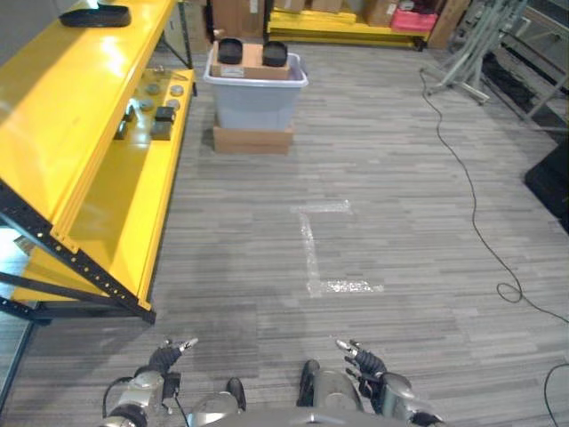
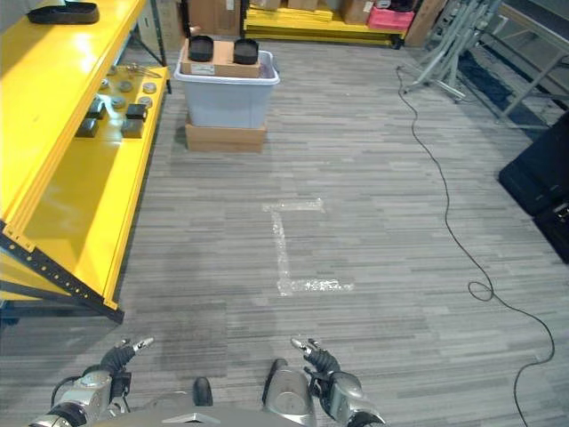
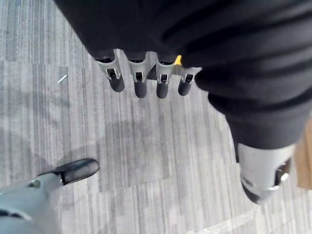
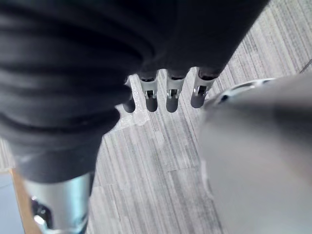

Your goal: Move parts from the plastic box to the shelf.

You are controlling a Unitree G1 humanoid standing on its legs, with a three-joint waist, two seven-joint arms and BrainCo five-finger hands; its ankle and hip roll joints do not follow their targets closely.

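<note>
A pale grey plastic box stands far ahead on a flat cardboard box, with a carton and two black parts on top. The yellow shelf runs along the left; several dark and grey parts lie on its lower level and a black tray on its top. My left hand hangs low at the bottom left, fingers straight, holding nothing. My right hand hangs at the bottom right, fingers straight and empty.
White tape marks lie on the grey floor between me and the box. A black cable trails along the right. A second yellow shelf with cartons stands at the back. Metal stands are at the far right.
</note>
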